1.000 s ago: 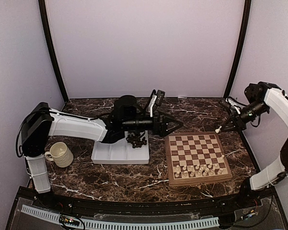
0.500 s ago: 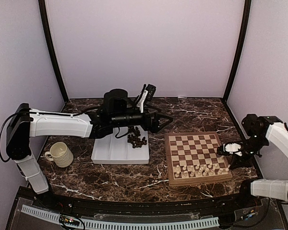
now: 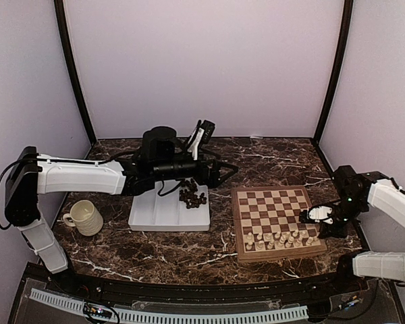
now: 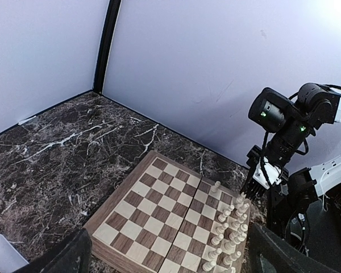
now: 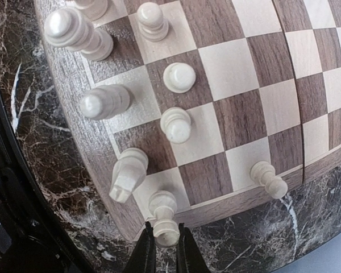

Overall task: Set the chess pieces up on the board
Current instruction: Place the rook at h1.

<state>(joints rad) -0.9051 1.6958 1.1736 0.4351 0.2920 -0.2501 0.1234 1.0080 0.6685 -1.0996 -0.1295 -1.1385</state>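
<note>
The right gripper [image 5: 163,245] is pinched narrow on a cream piece [image 5: 164,224] at the right edge of the board [image 3: 273,202], just beside the cream pieces [image 3: 279,238] lined up in its two near rows. The left gripper [image 3: 224,174] hangs with jaws spread wide near the far right corner of the white tray [image 3: 152,216], where the dark pieces [image 3: 192,197] lie heaped.

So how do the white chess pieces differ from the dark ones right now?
The cream pieces stand in rows on the board's near side; the dark pieces sit bunched in the white tray. The right gripper pinches one cream piece; no dark piece is held. Both sets are tiny.
</note>
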